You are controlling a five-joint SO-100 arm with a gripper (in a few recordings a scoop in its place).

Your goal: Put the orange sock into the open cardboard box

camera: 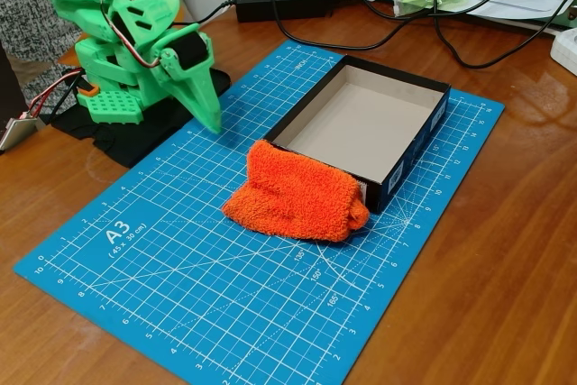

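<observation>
The orange sock [296, 196] is draped against the open cardboard box [424, 132] at frame centre, well apart from the green gripper [206, 113], whose jaws are seen pressed together at upper left.

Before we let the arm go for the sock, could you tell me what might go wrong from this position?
1. The orange sock leans against the near wall of the open cardboard box, so a grasp may shove the light box along the cutting mat.
2. The sock is thick and floppy; it could drape over the box rim instead of dropping inside.
3. The gripper points down beside the sock; it is closed.
</observation>
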